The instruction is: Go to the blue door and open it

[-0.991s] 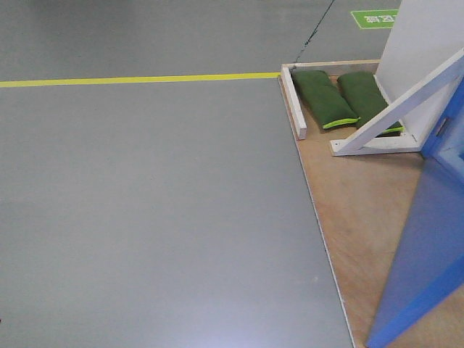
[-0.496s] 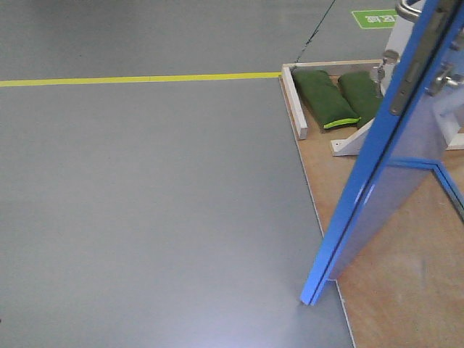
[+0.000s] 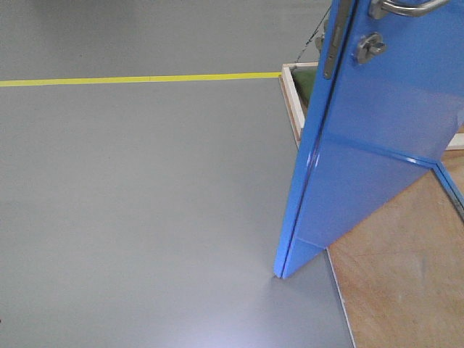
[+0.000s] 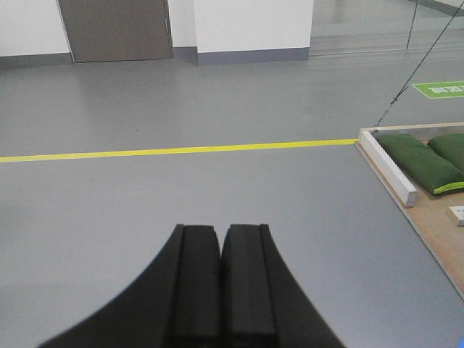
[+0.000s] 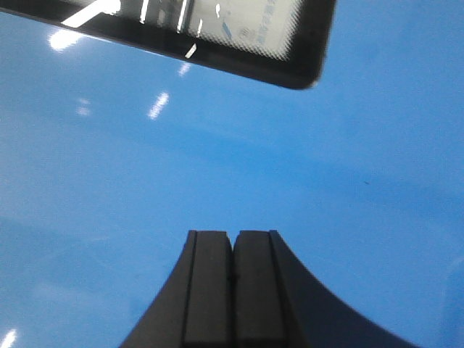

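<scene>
Well, the blue door (image 3: 377, 145) stood at an angle at the right of the front view, its lower corner out over the grey floor (image 3: 145, 203), past the edge of the wooden platform (image 3: 399, 290). Its glossy face was turned toward the camera. Near the top sat the silver lever handle (image 3: 402, 9), with the round thumb-turn lock (image 3: 368, 47) just below it and a metal latch plate (image 3: 332, 43) on the narrow edge. A yellow line (image 3: 145, 78) ran across the floor to the platform's white wooden rim (image 3: 290, 94).

The right claw (image 5: 232, 235) was clenched, its two black pads pressed flat together with nothing between them. It pointed straight at the door's blue surface, which filled that whole view. I could not tell whether the tips touched the paint. A dark-edged, reflective panel (image 5: 203, 36) crossed the top of that picture.

The left claw (image 4: 220, 230) was likewise clenched and held nothing. It faced open floor, well away from the door. Beyond it lay the yellow line, and to the right two green bags (image 4: 417, 161) rested on the platform beside a white wooden bar (image 4: 388, 167). A brown door (image 4: 116, 29) showed in the far wall.
</scene>
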